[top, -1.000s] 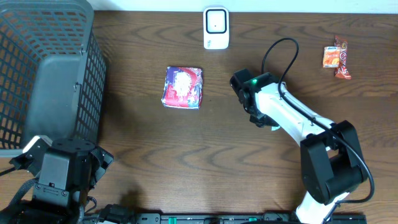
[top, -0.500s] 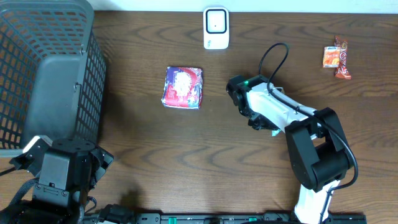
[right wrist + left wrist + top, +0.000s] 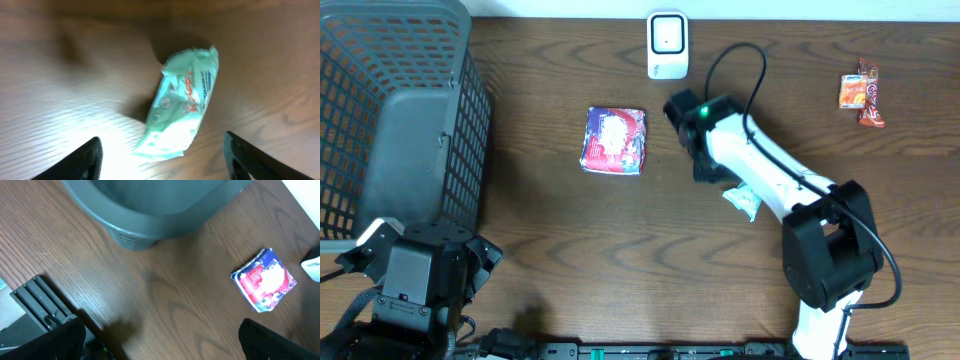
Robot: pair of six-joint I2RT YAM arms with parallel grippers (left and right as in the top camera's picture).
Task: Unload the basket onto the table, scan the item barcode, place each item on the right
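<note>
Packet [image 3: 182,105]: oblong pouch of crinkled pale-green film with red and blue print. It lies flat on the wood-grain tabletop [image 3: 570,230], just right of centre. Its long axis is slanted, square to no edge. Right pincer [image 3: 162,152]: fingers spread wide, gripping nothing. The packet lies between and ahead of them, touching neither. Left pincer [image 3: 165,340]: spread wide, empty.
</note>
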